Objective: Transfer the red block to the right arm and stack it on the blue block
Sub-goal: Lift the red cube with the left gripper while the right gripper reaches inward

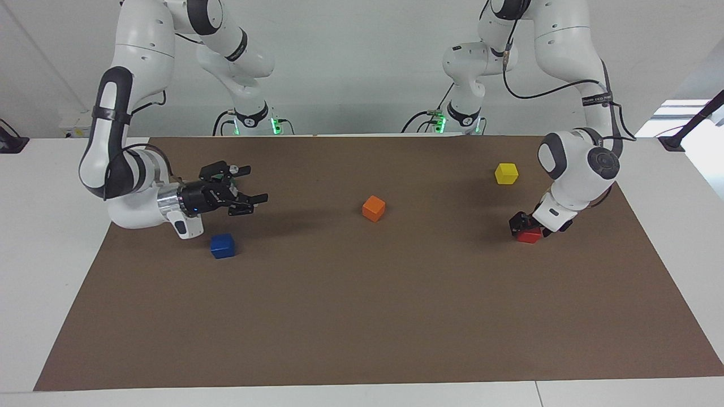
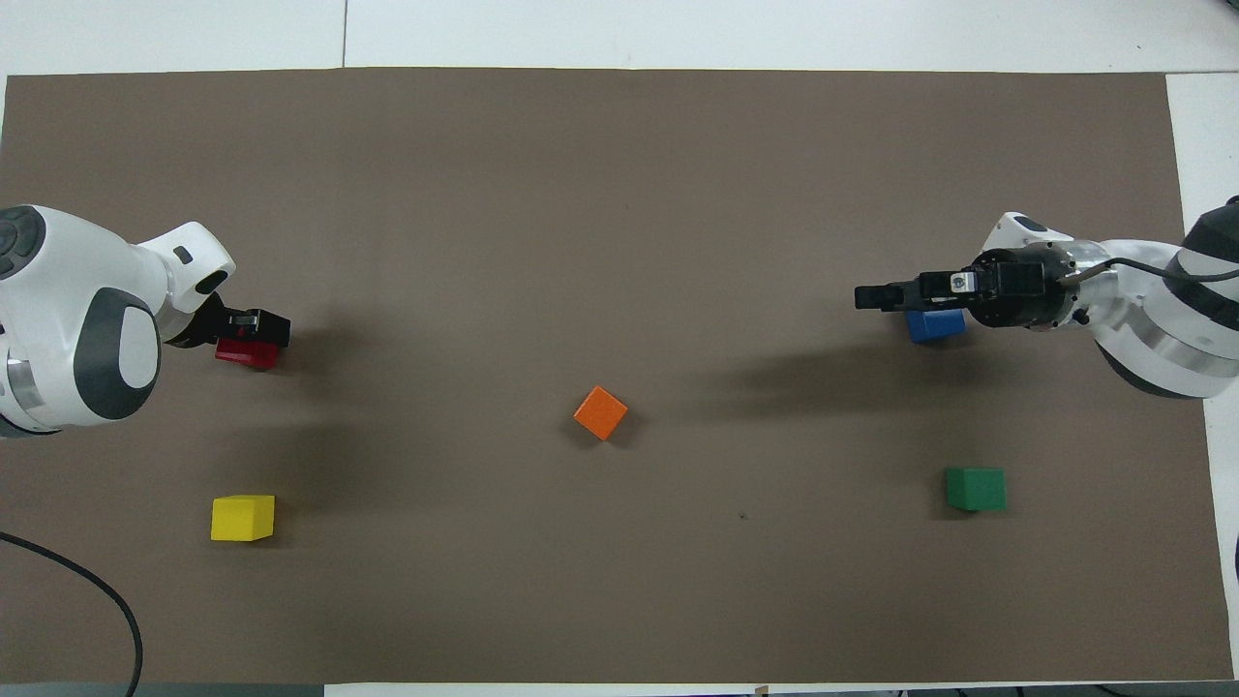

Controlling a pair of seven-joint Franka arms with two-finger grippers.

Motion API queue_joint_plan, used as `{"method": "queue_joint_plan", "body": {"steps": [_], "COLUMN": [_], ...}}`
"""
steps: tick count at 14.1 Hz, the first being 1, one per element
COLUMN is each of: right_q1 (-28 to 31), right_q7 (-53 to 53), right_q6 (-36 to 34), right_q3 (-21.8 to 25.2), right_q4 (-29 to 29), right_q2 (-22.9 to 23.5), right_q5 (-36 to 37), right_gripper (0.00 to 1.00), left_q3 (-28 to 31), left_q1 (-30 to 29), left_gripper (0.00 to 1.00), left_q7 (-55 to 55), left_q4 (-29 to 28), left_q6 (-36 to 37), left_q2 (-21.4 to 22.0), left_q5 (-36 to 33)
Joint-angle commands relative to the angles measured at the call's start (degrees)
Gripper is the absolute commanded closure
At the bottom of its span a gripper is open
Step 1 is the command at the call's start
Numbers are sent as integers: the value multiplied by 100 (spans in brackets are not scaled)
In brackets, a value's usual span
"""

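- Both views are bright and evenly lit, as if from above; colours read cleanly.
- Soft, blurred shadows lie on the brown mat point(image 1: 362, 316) beside each cube and under both arms.
- A window patch at the left arm's end of the facing view is blown out white.
- Focus is sharp throughout; edges show little bending.
- The white counter point(image 1: 51, 254) shows no harsh glare.

Brown-matted table point(image 1: 350, 316); five coloured cubes.

An orange cube point(image 1: 374, 208) sits mid-mat on the brown mat point(image 1: 362, 316). A yellow cube point(image 1: 506, 173) lies toward the left arm's end, a green cube point(image 2: 975, 488) toward the right arm's end, both nearer the robots.
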State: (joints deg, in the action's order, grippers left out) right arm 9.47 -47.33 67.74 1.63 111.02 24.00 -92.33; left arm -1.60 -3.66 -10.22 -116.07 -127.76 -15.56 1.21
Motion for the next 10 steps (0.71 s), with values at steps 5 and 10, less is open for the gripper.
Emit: {"method": "queue_joint_plan", "body": {"steps": [5, 10], "right_q1": [-647, -1060], "right_q7": [1155, 1156], "right_q6": [-375, -33], "right_q3": [-23, -31], "right_q4": [-63, -45], "right_q2": [386, 386], "right_q5": [-523, -882], "right_gripper": [0, 0], "left_q3": [-7, -16], "left_q1": [-38, -64], "left_gripper": [81, 100], "left_q7": [-68, 106], "left_q4": [-82, 539], "left_q6": [-92, 845], "left_q2": [-35, -35], "left_q5": [73, 134]}}
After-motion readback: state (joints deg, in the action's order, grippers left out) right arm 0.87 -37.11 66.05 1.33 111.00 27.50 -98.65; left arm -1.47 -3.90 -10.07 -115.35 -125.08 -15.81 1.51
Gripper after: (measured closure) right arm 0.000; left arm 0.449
